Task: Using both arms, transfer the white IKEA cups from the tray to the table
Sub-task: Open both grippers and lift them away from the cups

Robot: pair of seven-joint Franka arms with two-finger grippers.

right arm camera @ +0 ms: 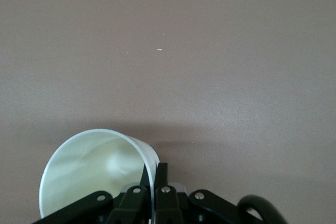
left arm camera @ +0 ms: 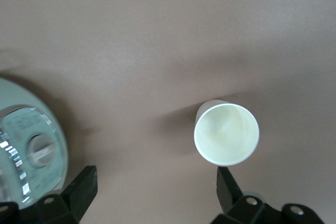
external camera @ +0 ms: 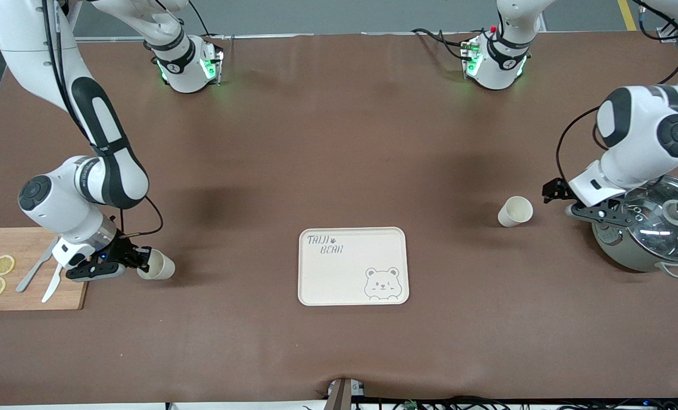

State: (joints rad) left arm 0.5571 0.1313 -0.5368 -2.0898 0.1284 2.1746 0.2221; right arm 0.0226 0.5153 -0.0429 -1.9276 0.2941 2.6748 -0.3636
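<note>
While tray sits bare, right gripper pinches cup wall toward right arm's end; left gripper wide open, empty, beside second cup.

High front camera facing both arms, wrist cameras close above table.

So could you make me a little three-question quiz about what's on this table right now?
1. True or false: a cup sits on the tray.
2. What does the right end effector hold?
A) a knife
B) a white cup
C) a pot lid
3. Fill in: the left end effector, fingers open, is beside the other cup, over the ____.

Key:
1. False; the tray is bare.
2. B; it pinches the rim of the white cup near the cutting board.
3. Table; this cup stands free near the pot.
</note>
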